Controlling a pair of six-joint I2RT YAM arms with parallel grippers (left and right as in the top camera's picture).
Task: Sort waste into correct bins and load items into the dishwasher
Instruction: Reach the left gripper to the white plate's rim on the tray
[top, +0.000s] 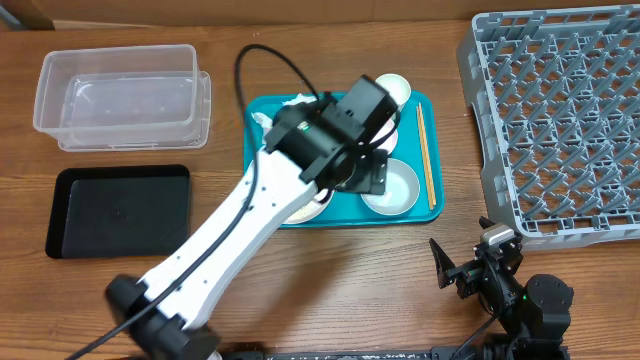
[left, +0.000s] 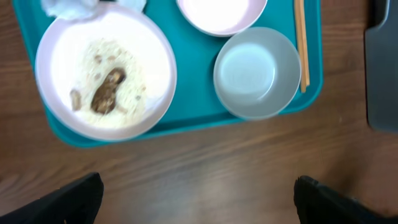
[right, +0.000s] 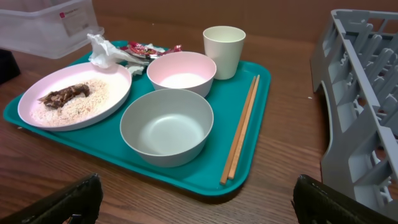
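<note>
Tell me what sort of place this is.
Likely a robot test bench staged as a dish-clearing station: a teal tray with a soiled plate, a grey dish rack, plus a clear tub and black tray.

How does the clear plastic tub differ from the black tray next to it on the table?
The clear tub is see-through, while the black tray is opaque. The tub has tall walls, while the tray is shallow. Both are rectangular with rounded corners, similar in footprint, and look empty.
</note>
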